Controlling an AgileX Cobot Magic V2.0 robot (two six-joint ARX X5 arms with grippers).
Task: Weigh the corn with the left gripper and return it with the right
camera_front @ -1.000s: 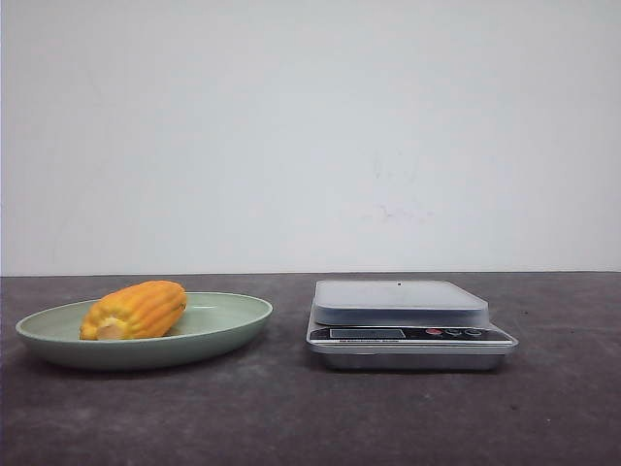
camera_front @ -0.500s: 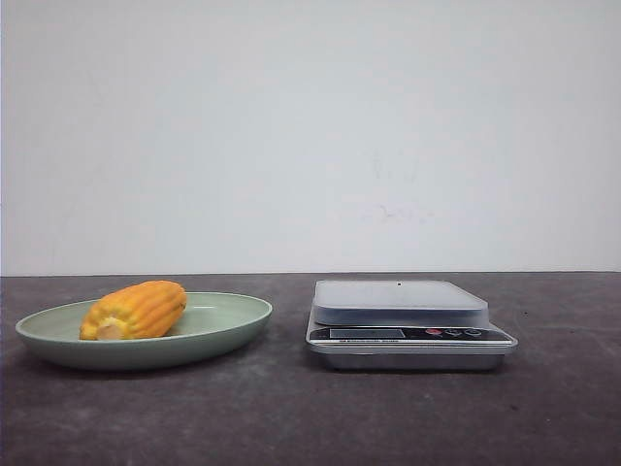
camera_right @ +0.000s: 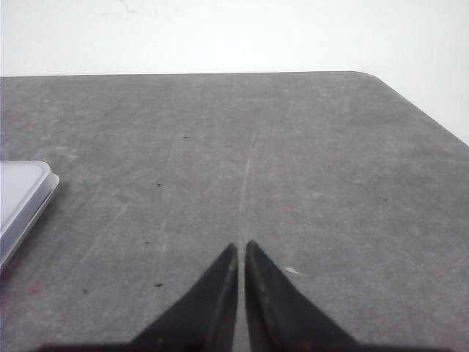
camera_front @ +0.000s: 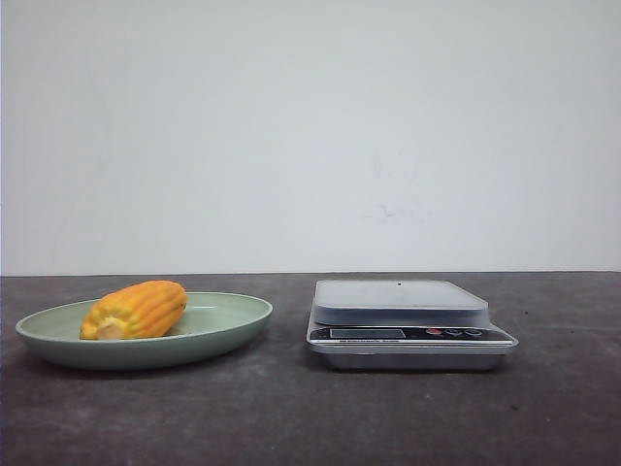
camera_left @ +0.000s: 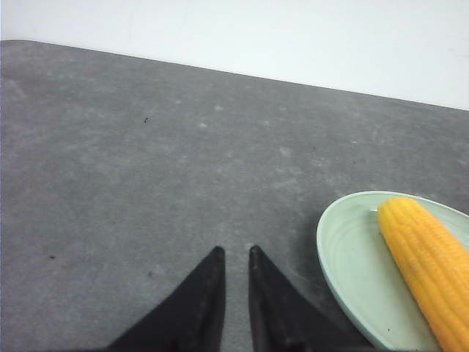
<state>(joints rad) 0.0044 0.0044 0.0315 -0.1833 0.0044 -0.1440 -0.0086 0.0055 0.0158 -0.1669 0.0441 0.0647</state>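
You are facing a plain white wall that is standing behind a dark grey, speckled surface. Soft, even light is falling across both.

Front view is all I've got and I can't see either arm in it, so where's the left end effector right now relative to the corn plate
Observer: The left end effector hangs over bare table beside the green plate, not over it, holding nothing.
Operator: Are its fingers open?
Observer: Only a narrow gap shows between the tips; they look nearly closed.
Operator: And the right one?
Observer: The right end effector is over bare table too, tips almost together, with a corner of the scale at the edge of its view.
Operator: Is the corn touched yet?
Observer: No. The corn lies in the plate, clear of the left fingers.
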